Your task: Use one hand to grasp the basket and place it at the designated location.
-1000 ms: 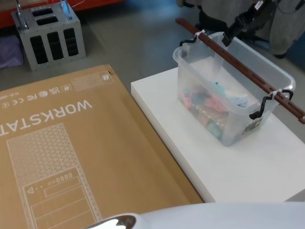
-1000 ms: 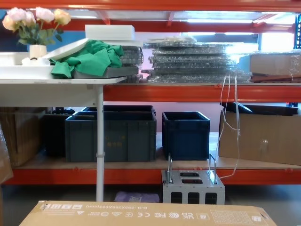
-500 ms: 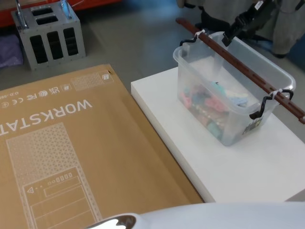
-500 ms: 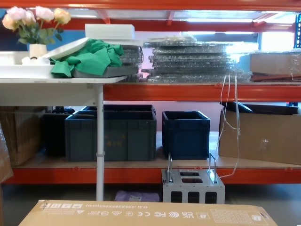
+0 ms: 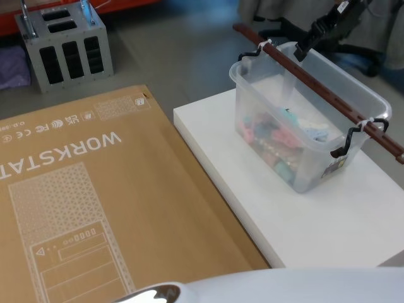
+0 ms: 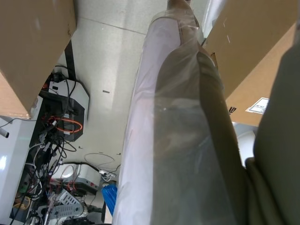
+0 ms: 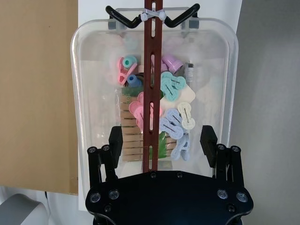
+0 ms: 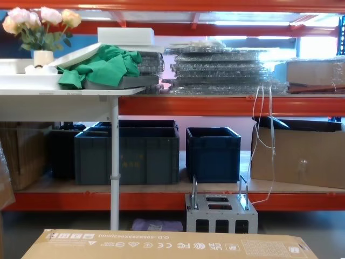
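right gripper (image 7: pixel 162 140) spread wide, jaws either side of brown slotted handle bar (image 7: pixel 151 93), nothing pinched, pads apart from bar. directly below gripper: clear plastic basket (image 7: pixel 82 93) full of pastel clothes pegs (image 7: pixel 169 84) and wooden pegs. beyond fingertips, at far end of bar: black hook (image 7: pixel 152 13) cable-tied to bar, clipped on basket rim. basket sitting on white board (image 7: pixel 93 9), brown cardboard just beside board.

head view: right gripper (image 5: pixel 307 43) hovering above far end of handle bar (image 5: pixel 322 88), over rim of basket (image 5: pixel 271 107). basket resting toward far side of white board (image 5: pixel 252 208). large workstation carton (image 5: pixel 95 208) lying flat beside board on robot's left. grey metal rack (image 5: pixel 63 44) well apart on floor beyond carton.

left gripper not made out; left wrist view showing plastic-wrapped arm cover, floor, cable clutter, so parked low, idle.

step judged: approach/pre-grasp, basket not yet lifted. next move probably: lower until bar between pads, close on bar near middle for balance, then lift straight and carry to target spot. designated location not marked, cannot tell. risk: grabbing off-centre tilts basket, pegs spill; thin bar may slip in pads.
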Controlling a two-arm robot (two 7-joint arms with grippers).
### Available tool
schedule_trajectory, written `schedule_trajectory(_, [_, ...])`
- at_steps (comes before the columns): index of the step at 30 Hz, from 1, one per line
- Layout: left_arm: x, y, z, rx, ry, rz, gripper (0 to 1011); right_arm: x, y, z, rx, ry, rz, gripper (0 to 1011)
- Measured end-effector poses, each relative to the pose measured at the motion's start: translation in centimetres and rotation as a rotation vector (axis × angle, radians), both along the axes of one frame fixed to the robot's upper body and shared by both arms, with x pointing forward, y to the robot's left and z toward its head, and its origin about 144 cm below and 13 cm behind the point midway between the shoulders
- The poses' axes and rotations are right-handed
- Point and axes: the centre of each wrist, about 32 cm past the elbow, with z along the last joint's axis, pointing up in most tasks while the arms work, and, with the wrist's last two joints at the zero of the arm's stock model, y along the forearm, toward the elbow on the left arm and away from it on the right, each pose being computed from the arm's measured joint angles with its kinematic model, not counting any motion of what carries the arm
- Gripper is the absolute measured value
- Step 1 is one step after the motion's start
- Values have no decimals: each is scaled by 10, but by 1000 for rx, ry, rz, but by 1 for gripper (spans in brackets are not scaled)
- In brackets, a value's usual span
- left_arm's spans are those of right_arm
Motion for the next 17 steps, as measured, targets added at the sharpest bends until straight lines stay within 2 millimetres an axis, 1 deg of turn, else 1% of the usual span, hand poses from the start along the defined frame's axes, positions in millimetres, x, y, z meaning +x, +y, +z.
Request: schedule_trajectory(17, [0, 0, 0, 0, 0, 0, 0, 0, 0, 0, 0, 0, 0, 1002])
